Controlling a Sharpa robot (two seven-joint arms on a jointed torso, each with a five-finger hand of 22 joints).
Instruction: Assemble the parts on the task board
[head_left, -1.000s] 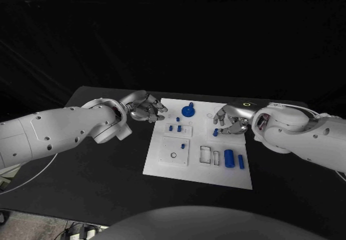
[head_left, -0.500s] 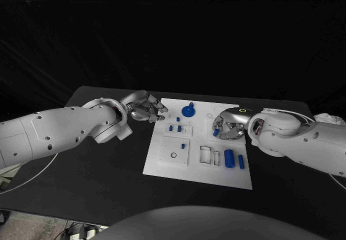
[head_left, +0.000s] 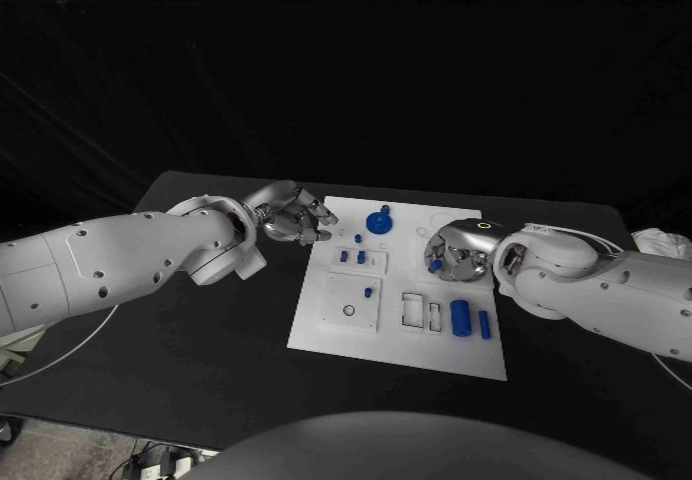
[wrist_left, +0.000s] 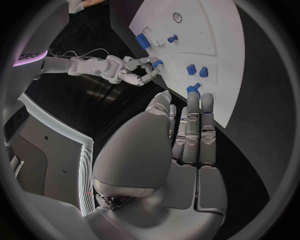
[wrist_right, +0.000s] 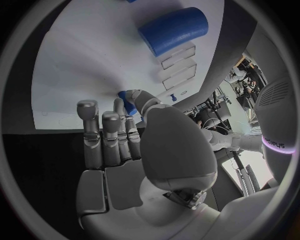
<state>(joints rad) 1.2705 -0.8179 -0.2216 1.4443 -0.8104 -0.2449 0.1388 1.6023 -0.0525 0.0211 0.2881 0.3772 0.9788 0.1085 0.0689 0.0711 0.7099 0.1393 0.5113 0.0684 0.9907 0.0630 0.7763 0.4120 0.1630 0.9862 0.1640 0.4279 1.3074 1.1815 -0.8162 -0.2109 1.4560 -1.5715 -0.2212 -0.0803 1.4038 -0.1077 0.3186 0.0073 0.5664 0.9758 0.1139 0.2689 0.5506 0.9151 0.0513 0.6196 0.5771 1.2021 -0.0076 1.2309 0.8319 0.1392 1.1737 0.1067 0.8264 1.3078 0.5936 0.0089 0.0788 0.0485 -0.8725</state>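
On my left, the left hand (head_left: 293, 219) hovers at the far left corner of the white rectangular task board (head_left: 332, 335), fingers loosely apart, grasping nothing. The board carries small blue pegs (head_left: 351, 257), a round blue knob (head_left: 379, 221) and a blue cylinder (head_left: 460, 317). The right hand (head_left: 457, 258) pinches a small blue peg (head_left: 434, 266) over the board's right side.
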